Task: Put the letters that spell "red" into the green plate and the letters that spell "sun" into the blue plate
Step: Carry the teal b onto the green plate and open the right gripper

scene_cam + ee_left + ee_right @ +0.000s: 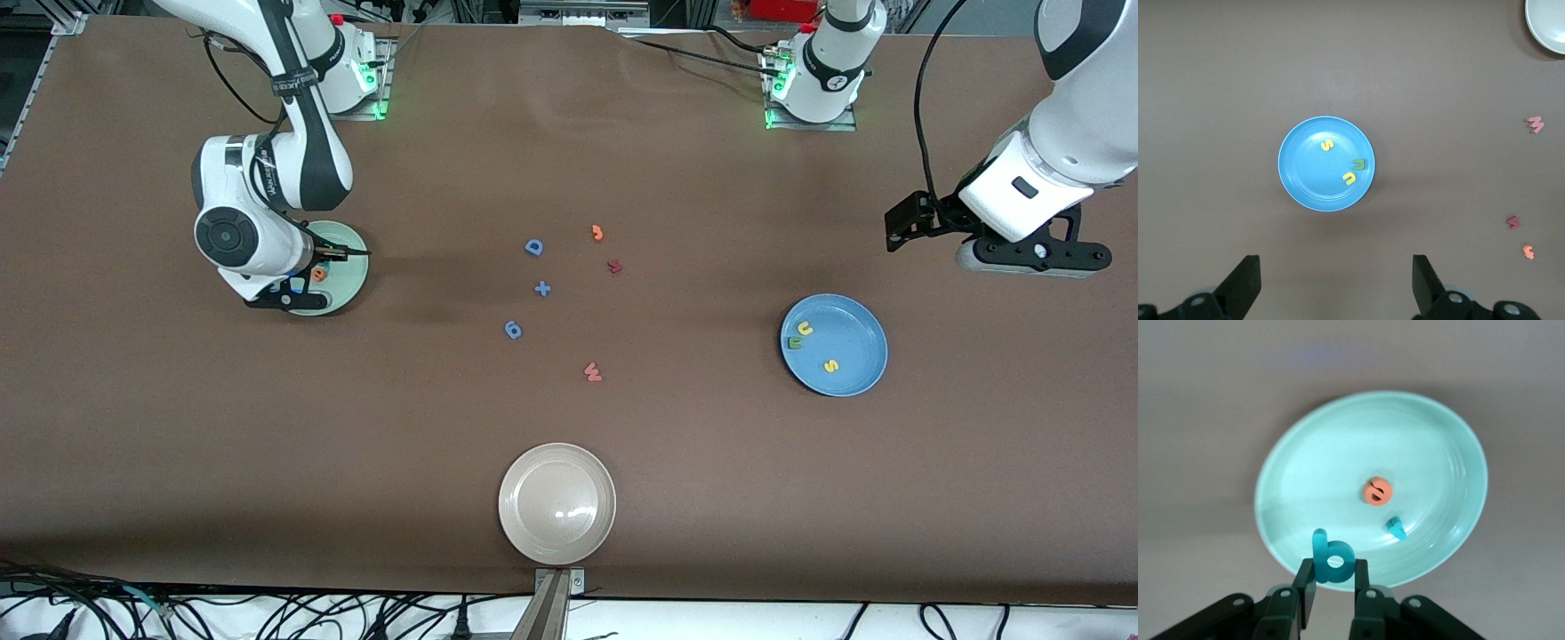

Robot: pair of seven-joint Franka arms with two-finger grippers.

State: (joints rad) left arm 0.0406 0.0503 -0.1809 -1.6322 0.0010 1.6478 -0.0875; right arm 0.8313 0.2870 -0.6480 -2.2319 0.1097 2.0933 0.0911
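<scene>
Two tiny foam letters, an orange "e" (1377, 491) and a teal "r" (1396, 529), lie in the round pale mint-green plate (1431, 440), the "r" at about five o'clock from the "e". Over that plate's rim, the right gripper (1332, 580) is clamped on the teal foam "d" (1331, 560), its round loop between the fingers. Yellow "s" (1327, 144), yellow "u" (1349, 178) and green "n" (1359, 163) sit in the round medium-blue plate (1305, 173). The left gripper (1335, 287) hangs above the table with fingers spread apart.
</scene>
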